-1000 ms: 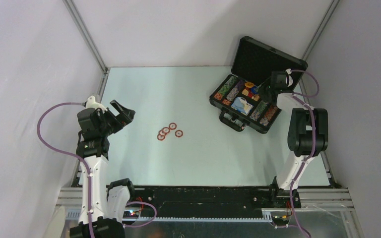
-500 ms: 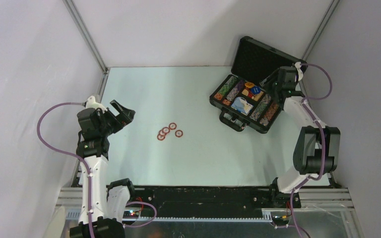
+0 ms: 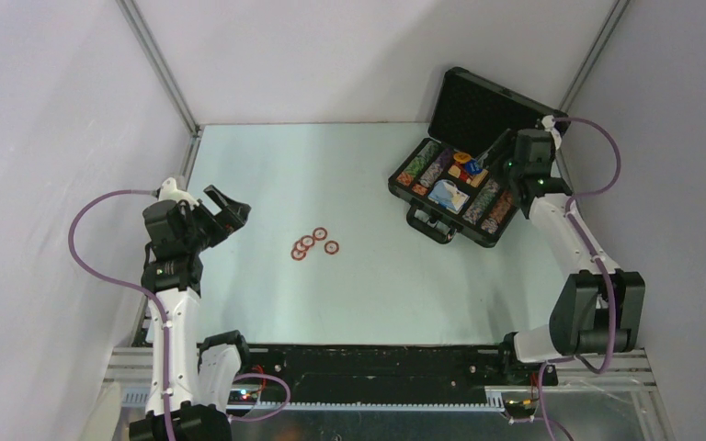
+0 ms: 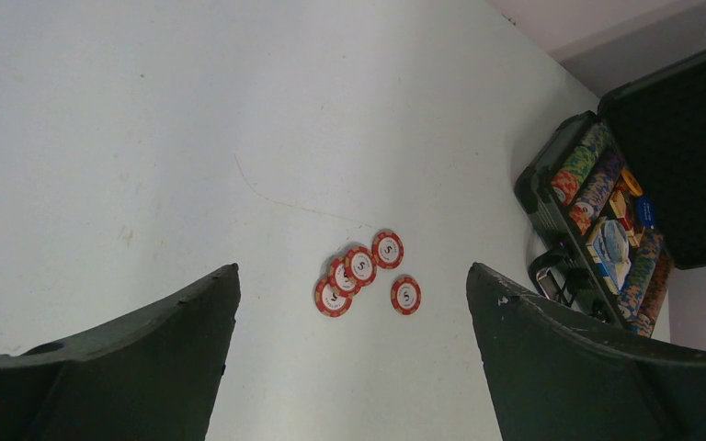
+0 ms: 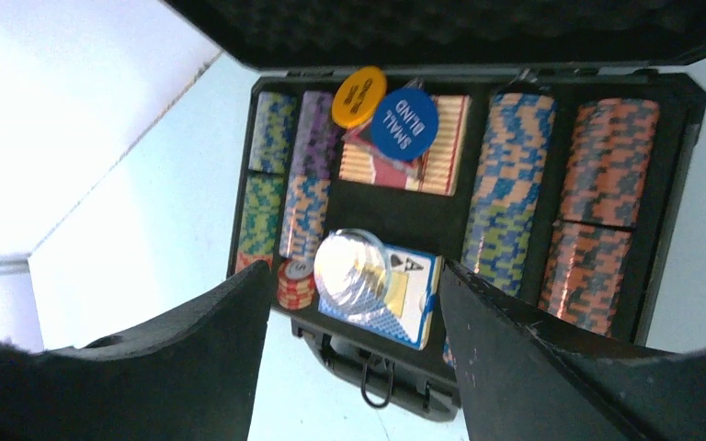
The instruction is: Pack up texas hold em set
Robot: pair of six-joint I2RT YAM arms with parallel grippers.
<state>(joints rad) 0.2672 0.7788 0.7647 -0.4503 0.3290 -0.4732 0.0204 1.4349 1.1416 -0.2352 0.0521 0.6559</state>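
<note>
The black case (image 3: 432, 223) of the texas hold em set lies open at the far right, its foam-lined lid (image 3: 492, 106) raised. Multicoloured chip rows (image 5: 515, 175) fill its sides. A red-white card box (image 5: 437, 161) under a blue disc (image 5: 404, 124) and a yellow disc (image 5: 358, 96) sits mid-case. A blue card deck (image 5: 395, 289) and a short stack of red-white chips (image 5: 296, 283) lie near the handle. My right gripper (image 5: 354, 271) hovers open above the case's far right part (image 3: 496, 152), holding nothing. Several loose red-white chips (image 3: 315, 243) lie mid-table. My left gripper (image 3: 230, 209) is open and empty, left of the chips (image 4: 363, 266).
Grey enclosure walls and metal frame posts (image 3: 161, 69) close in the table's left, back and right sides. The case (image 4: 597, 230) sits tight in the back right corner. The arm bases and a black rail (image 3: 368, 363) line the near edge.
My right gripper's jaws have spread wider and its arm's elbow has swung toward the near right. A blue disc now shows in the case's middle. The left arm has not moved.
</note>
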